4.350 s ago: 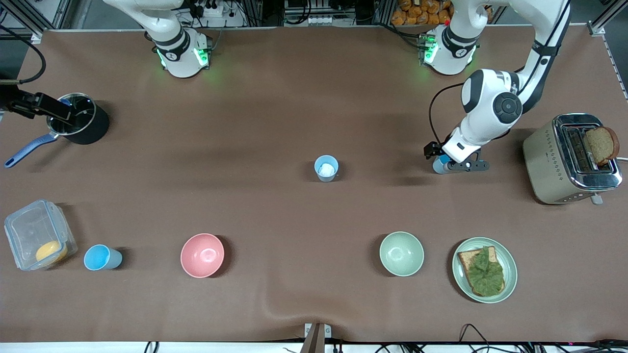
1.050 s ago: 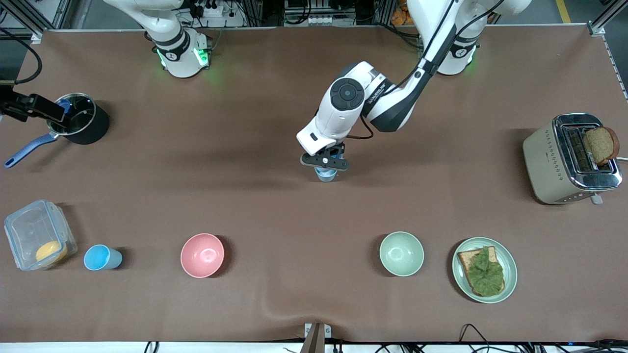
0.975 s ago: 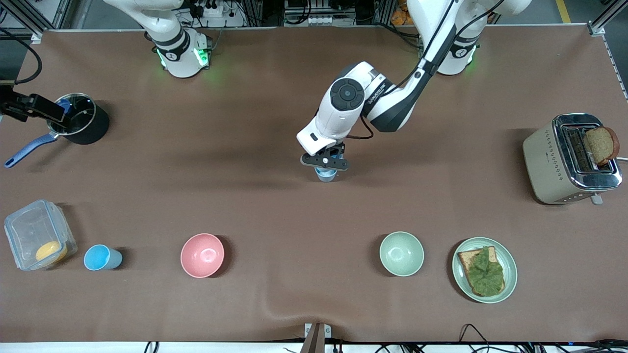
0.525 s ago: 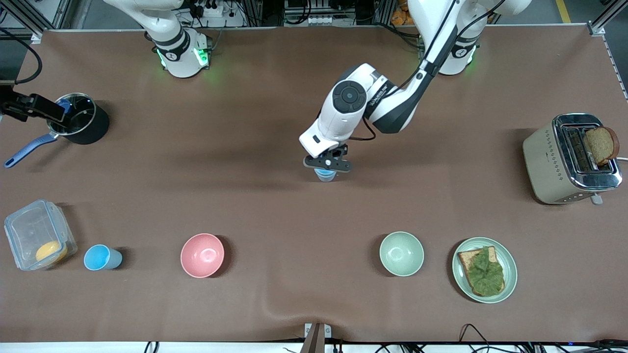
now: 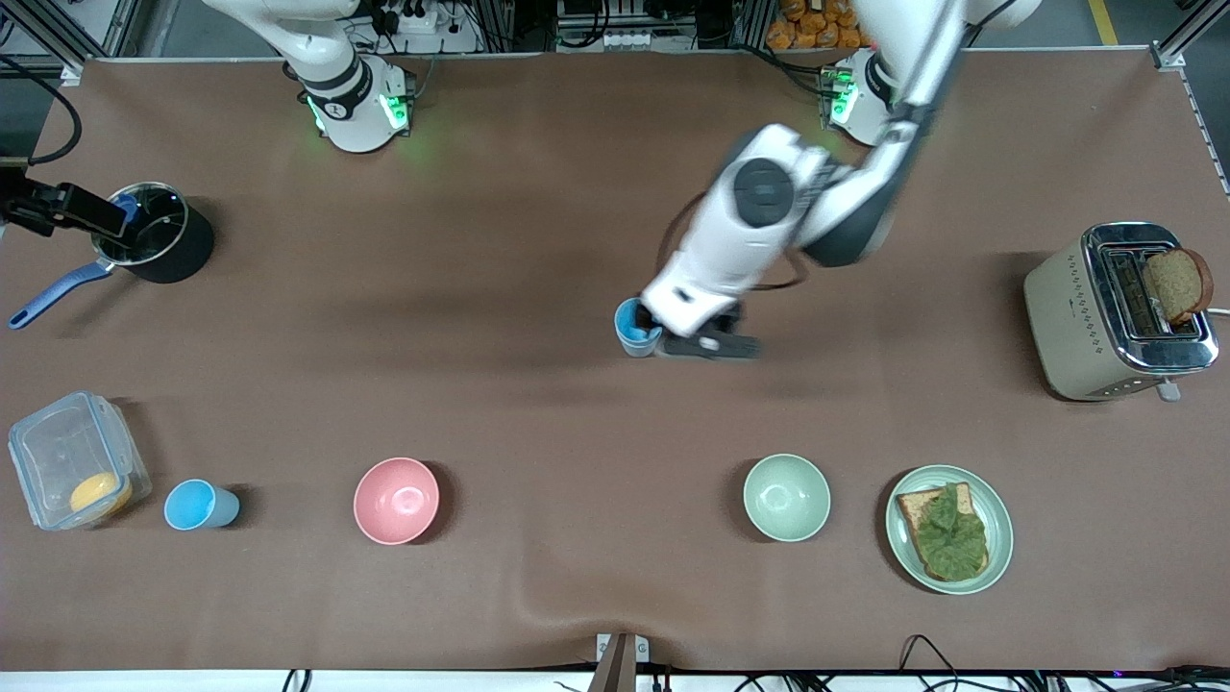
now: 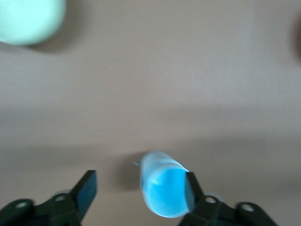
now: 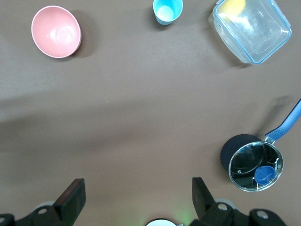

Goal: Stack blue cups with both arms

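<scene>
Mid-desk stack (image 5: 634, 329) made, one cup nested. Left pincer (image 6: 141, 188) beside it, spread wide, empty. Right pincer (image 7: 134, 193) wide, empty, waiting. Next: fetch lone cup (image 5: 197, 506) by container (image 5: 72, 459).

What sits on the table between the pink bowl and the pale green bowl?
Nothing: between the pink bowl and the pale green bowl the front view shows only bare brown table.

Robot lab, aluminium framing (image 5: 58, 24), cables (image 5: 922, 654)
</scene>
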Robot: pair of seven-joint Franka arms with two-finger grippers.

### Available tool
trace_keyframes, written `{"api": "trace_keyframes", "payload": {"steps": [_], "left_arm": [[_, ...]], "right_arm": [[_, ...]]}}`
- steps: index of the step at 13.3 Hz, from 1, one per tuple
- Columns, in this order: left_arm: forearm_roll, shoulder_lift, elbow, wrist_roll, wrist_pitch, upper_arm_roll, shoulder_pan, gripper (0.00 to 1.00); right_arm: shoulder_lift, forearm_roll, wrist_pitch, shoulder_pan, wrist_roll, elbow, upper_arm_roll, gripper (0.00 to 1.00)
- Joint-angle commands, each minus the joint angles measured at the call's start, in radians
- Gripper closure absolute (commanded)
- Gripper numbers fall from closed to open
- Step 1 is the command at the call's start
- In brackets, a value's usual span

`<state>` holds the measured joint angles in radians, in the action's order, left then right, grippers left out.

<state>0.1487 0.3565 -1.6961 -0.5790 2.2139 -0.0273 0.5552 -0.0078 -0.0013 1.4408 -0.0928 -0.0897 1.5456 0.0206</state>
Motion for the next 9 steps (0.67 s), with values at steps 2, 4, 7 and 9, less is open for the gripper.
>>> {"api": "trace_keyframes", "payload": {"steps": [2, 4, 7, 9], "left_arm": [[-0.027, -0.284, -0.18, 0.059, -0.15, -0.01, -0.217, 0.0], [-0.096, -0.391, -0.217, 0.227, -0.264, -0.011, -0.328, 0.0], [-0.142, -0.508, -0.224, 0.462, -0.399, -0.01, -0.467, 0.0], [-0.158, -0.556, -0.223, 0.492, -0.465, -0.011, -0.52, 0.0]], "right_arm": [[-0.012, -0.003, 0.0, -0.024, -0.004, 0.016, 0.015, 0.0], [-0.011, -0.003, 0.0, -0.028, -0.001, 0.016, 0.015, 0.0], [-0.006, -0.003, -0.002, -0.035, -0.004, 0.014, 0.015, 0.0], [-0.006, -0.002, -0.002, -0.033, -0.005, 0.014, 0.016, 0.0]]}}
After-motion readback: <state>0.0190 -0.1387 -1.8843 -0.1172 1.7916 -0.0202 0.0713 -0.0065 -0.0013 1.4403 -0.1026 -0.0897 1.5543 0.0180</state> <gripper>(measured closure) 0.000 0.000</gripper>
